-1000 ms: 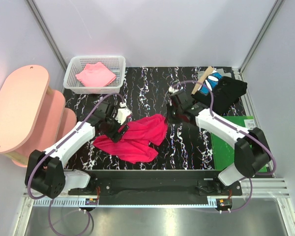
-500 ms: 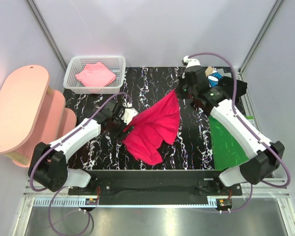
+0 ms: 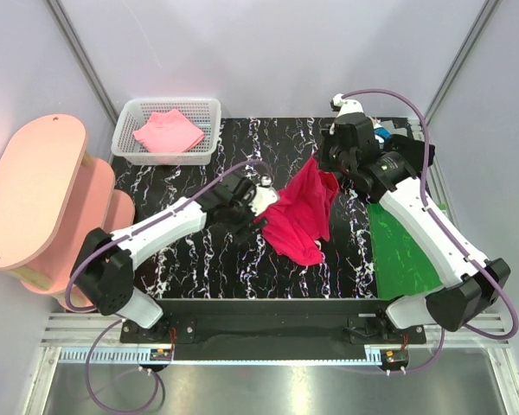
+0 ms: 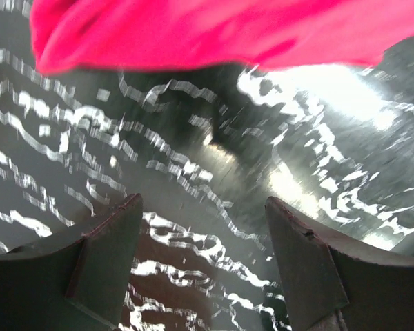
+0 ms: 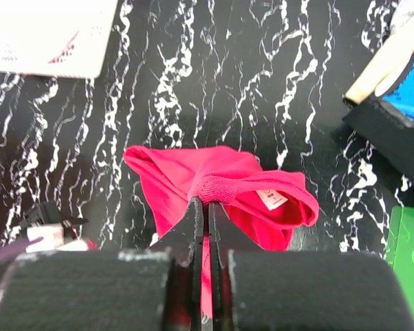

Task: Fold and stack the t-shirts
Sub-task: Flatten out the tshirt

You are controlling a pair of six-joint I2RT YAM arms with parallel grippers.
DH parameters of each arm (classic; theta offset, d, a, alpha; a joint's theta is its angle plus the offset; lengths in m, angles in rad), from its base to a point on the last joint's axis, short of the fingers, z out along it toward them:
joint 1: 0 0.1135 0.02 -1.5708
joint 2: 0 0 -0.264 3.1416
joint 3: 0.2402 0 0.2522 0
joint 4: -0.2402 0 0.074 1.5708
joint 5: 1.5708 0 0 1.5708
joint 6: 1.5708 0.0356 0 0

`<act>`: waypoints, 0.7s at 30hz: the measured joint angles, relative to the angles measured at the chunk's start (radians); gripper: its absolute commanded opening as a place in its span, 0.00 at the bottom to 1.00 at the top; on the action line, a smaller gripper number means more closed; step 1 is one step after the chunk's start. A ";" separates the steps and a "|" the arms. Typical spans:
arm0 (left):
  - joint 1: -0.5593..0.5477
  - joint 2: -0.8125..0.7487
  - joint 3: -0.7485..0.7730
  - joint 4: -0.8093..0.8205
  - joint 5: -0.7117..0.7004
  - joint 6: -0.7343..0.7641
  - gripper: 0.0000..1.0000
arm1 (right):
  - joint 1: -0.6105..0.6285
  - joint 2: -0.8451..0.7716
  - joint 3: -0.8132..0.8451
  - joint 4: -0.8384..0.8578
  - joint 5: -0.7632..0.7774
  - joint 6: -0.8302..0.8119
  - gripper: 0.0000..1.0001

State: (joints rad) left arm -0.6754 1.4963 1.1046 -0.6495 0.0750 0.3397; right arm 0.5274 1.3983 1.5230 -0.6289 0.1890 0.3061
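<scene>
Right pincer [image 5: 208, 203] pinched fully shut on the ribbed collar of the red shirt [image 3: 303, 212], hung bunched over the middle of the table [image 3: 346, 259]. Left pincer [image 4: 203, 207] spread wide, nothing held, just beside the cloth's lower edge. Not yet laid flat, let alone folded. Seemingly dealt with already: black shirt [image 5: 390, 141] and blue shirt [image 5: 407, 96] piled far right, half hidden. Pink shirt [image 3: 169, 131] lying in the basket [image 3: 121, 138]. Folding and stacking of the red one all ahead.

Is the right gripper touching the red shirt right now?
Touching. The right wrist view shows the right gripper closed on the red shirt, with its ribbed collar pinched between the fingers.
</scene>
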 measured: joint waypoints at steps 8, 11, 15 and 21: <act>-0.101 0.006 0.083 0.026 -0.010 -0.050 0.74 | 0.021 -0.016 0.042 -0.017 -0.071 -0.015 0.00; 0.017 -0.046 0.086 0.035 -0.002 -0.101 0.73 | 0.105 -0.022 0.143 -0.029 -0.081 -0.044 0.00; 0.273 -0.151 0.084 0.067 -0.005 -0.158 0.72 | 0.258 -0.024 0.288 -0.026 -0.133 -0.073 0.00; 0.446 -0.378 -0.029 0.088 -0.002 -0.168 0.72 | 0.449 0.030 0.440 -0.043 -0.124 -0.121 0.00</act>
State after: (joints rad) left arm -0.2291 1.1187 1.0752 -0.5617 0.0734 0.1719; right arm 0.9764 1.4284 1.9629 -0.6720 0.0647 0.1856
